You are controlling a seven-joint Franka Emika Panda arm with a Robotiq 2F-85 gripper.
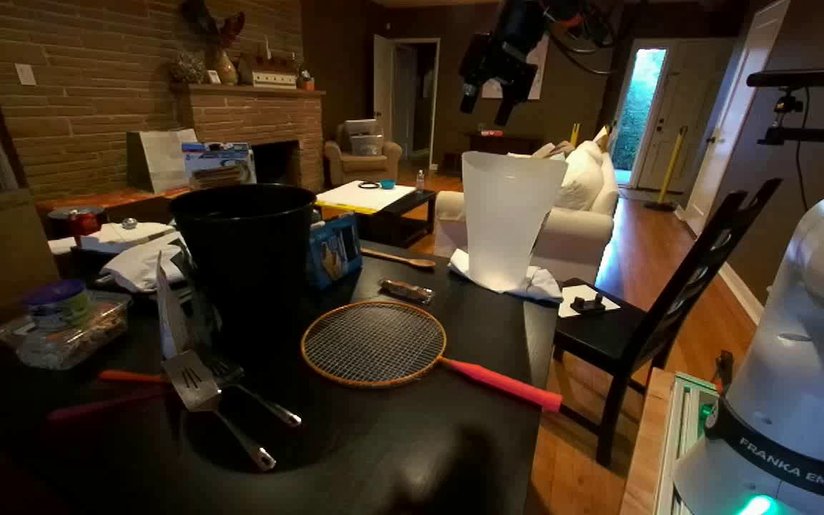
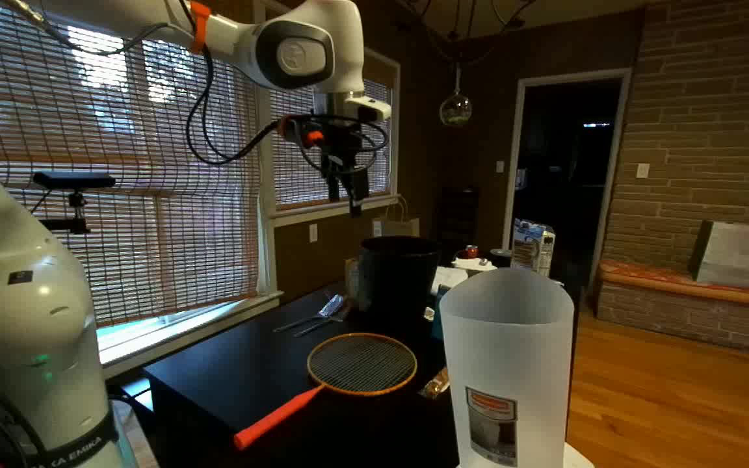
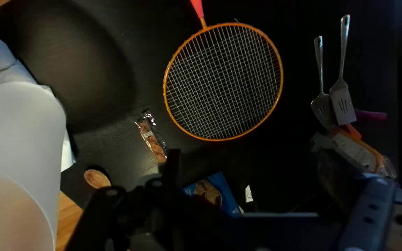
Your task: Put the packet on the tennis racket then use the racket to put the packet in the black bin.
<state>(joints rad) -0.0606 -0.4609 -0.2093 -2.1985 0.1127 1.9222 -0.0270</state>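
the packet (image 3: pixel 152 140) lies on the dark table (image 1: pixel 369 436) in its shiny wrapper, near the head of the badminton racket (image 3: pixel 223 82) yet apart from the rim. the badminton racket rests flat on the same table, its red handle (image 1: pixel 508 385) pointing toward the base of my arm (image 1: pixel 769 408). i hang high above all this: in both exterior views my gripper (image 2: pixel 345 203) points down, well above the table, its fingers (image 1: pixel 504 113) spread wide with nothing held between them. the black bin (image 1: pixel 244 261) stands upright near the racket's head, and a blue package (image 1: pixel 335 252) sits just beside it; whether those two touch i cannot tell. on the bin's other side i see two metal spatulas (image 3: pixel 342 103), their blades overlapping. a wooden spoon (image 3: pixel 97 178) lies near the packet, and a tall whitish bin (image 1: pixel 508 222) stands on a white cloth (image 1: pixel 544 285). in my wrist view, the dark body of my gripper covers much of the bottom.
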